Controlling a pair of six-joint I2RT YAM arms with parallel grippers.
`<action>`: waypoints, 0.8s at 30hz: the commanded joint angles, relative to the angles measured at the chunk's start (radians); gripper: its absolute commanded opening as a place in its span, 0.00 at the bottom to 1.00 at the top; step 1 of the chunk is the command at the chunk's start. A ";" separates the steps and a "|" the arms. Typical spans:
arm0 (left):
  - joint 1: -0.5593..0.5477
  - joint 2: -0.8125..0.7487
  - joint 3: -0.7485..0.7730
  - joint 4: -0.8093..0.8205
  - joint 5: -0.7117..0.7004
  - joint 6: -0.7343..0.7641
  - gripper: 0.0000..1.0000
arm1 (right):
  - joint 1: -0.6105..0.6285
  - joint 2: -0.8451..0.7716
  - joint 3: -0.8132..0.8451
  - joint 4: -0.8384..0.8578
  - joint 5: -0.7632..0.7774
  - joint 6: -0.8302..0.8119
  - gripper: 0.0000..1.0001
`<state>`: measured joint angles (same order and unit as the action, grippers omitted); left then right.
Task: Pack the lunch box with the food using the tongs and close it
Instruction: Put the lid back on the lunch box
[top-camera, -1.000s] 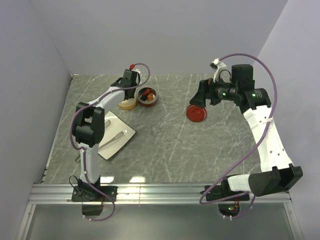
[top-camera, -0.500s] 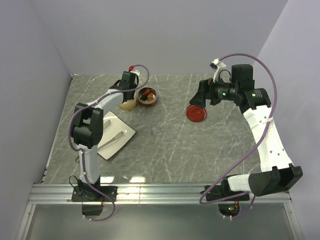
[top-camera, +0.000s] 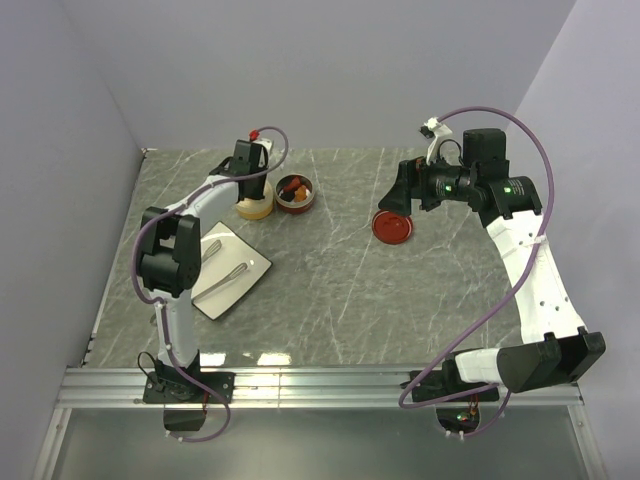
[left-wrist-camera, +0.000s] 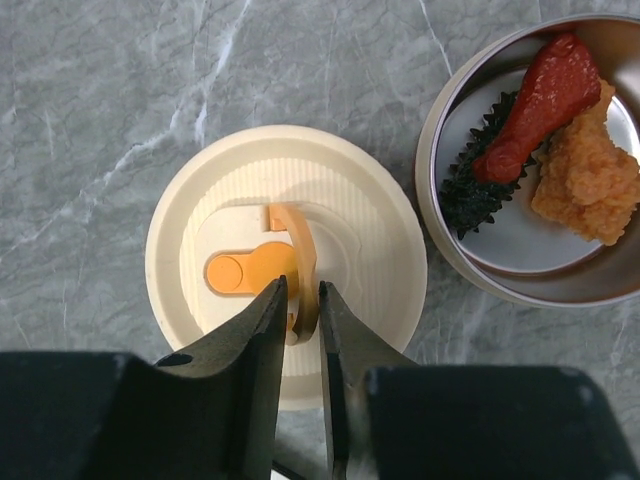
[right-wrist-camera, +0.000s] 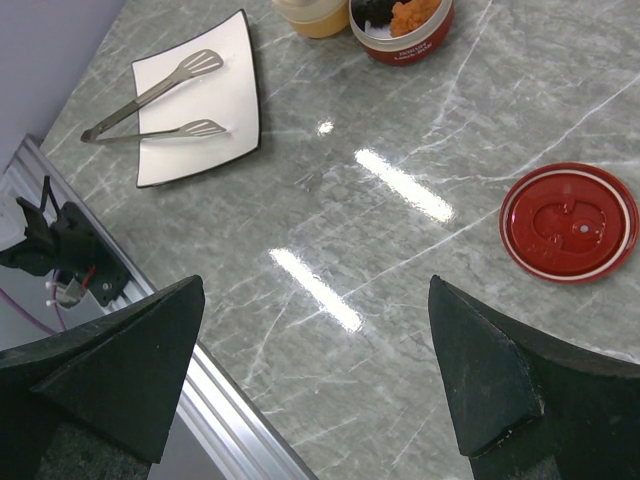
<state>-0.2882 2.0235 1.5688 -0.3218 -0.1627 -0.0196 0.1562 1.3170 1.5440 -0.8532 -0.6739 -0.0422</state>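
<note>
left tool (left-wrist-camera: 300, 288) over the closed cream tub (left-wrist-camera: 370, 250), its fingers narrowly parted either side of the lid's loop handle (left-wrist-camera: 305, 250); whether they pinch it cannot be told. just beside it, the open dark red tub (left-wrist-camera: 432, 210) holds a red wedge (left-wrist-camera: 540, 100), an orange-brown piece (left-wrist-camera: 585, 180) and a dark frilled piece (left-wrist-camera: 475, 195). right tool (right-wrist-camera: 318, 285) spread wide and empty above the table (right-wrist-camera: 350, 120). the red lid (right-wrist-camera: 568, 222) lies flat, well apart from its tub. the tongs (right-wrist-camera: 197, 128) rest on the white plate (right-wrist-camera: 200, 155).
</note>
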 joint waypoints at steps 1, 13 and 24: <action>0.015 -0.034 0.040 -0.066 0.034 -0.020 0.25 | -0.007 -0.012 0.011 0.003 -0.010 0.004 1.00; 0.053 -0.034 0.063 -0.072 0.066 -0.033 0.20 | -0.006 -0.015 0.008 0.002 -0.015 0.002 1.00; 0.055 -0.020 0.060 -0.088 0.084 -0.033 0.01 | -0.006 -0.015 0.008 0.002 -0.015 0.002 1.00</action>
<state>-0.2386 2.0235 1.6024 -0.3965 -0.0917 -0.0460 0.1562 1.3170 1.5440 -0.8536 -0.6781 -0.0418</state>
